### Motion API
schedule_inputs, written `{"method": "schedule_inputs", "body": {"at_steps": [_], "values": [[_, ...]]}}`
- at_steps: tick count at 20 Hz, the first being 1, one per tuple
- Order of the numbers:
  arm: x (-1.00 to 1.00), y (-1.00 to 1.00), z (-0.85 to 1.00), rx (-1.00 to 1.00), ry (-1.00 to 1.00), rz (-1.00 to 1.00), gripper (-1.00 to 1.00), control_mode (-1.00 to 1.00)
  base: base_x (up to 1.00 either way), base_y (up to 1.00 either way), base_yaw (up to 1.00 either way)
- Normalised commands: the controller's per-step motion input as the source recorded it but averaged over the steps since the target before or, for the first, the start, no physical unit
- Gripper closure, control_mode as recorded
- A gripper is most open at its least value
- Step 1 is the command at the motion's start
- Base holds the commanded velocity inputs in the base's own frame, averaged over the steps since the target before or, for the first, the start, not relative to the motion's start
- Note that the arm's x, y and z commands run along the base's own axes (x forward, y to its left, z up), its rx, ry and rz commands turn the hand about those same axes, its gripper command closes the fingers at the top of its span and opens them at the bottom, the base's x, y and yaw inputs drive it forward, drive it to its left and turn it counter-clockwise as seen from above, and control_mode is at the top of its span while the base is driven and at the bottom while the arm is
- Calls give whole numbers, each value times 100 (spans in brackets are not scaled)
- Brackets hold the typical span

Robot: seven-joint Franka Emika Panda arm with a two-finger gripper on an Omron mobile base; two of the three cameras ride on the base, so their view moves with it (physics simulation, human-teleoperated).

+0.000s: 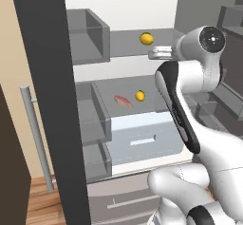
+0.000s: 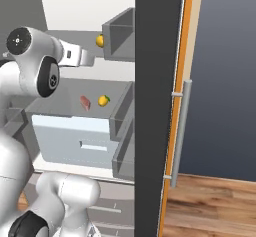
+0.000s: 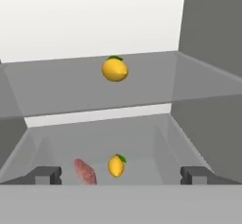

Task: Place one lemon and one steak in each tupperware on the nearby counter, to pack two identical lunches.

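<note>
I face an open fridge. One lemon [image 1: 147, 39] [image 2: 100, 41] [image 3: 115, 69] lies on the upper glass shelf [image 3: 56, 88]. On the shelf below, a second lemon [image 1: 140, 96] [image 2: 103, 100] [image 3: 116, 165] sits just right of a pink-red steak [image 1: 123, 100] [image 2: 85, 103] [image 3: 85, 172]. My gripper [image 1: 155, 53] [image 2: 89, 57] [image 3: 120, 176] is open and holds nothing. It hovers at the upper shelf's front edge, level with the upper lemon and short of it. The tupperware and the counter are out of view.
Grey door bins [image 1: 88, 34] [image 2: 120, 33] flank the shelves. A pale drawer [image 1: 142, 141] [image 2: 75, 136] sits under the lower shelf. The dark fridge door edge [image 1: 42, 100] [image 2: 152, 106] carries a metal handle [image 1: 35, 138] [image 2: 180, 131]. Wooden floor [image 2: 210, 206] lies below.
</note>
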Motion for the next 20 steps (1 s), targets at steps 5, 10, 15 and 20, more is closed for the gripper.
{"method": "schedule_inputs", "body": {"at_steps": [5, 10, 15, 20], "values": [[60, 0, 0, 0, 0, -2, -100, -100, 0, 0, 0], [56, 0, 0, 1, 0, 0, -100, -100, 0, 0, 0], [56, 0, 0, 2, 0, 0, -100, -100, 0, 0, 0], [53, -5, 0, 0, 0, 0, -100, -100, 0, 0, 0]]}}
